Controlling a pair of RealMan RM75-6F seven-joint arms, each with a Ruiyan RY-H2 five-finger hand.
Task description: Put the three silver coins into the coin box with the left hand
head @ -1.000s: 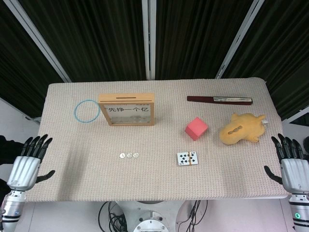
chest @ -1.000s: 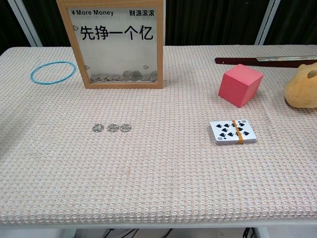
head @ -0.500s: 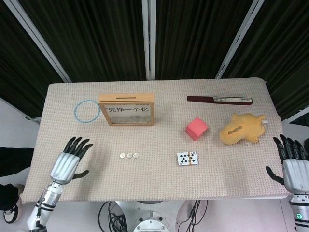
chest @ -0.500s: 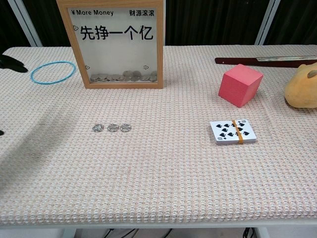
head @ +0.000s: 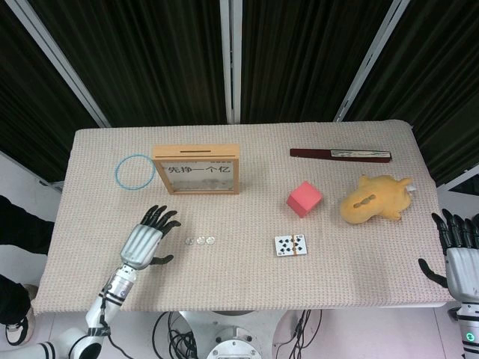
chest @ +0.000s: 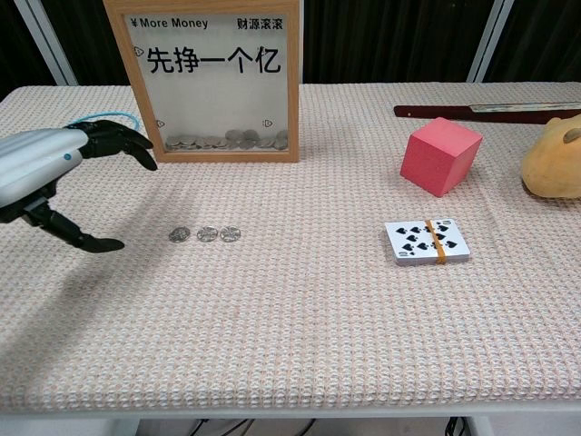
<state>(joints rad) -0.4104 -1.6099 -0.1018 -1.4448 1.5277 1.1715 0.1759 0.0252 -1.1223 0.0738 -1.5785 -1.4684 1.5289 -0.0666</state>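
Note:
Three silver coins (head: 200,241) (chest: 206,234) lie in a short row on the woven table cover, in front of the wooden-framed coin box (head: 197,170) (chest: 214,77). The box stands upright, has a slot on top and holds several coins behind its clear front. My left hand (head: 146,239) (chest: 54,173) hovers just left of the coins with fingers spread, holding nothing. My right hand (head: 462,262) shows only in the head view, at the table's right front corner, fingers apart and empty.
A blue rubber ring (head: 135,171) lies left of the box. A red cube (head: 304,199), a banded deck of cards (head: 290,245), a yellow plush toy (head: 376,200) and a dark folded fan (head: 341,155) occupy the right half.
My left hand has moved from the table's left edge in over the surface, to the right toward the coins. My right hand has slipped slightly lower. The coins have not moved.

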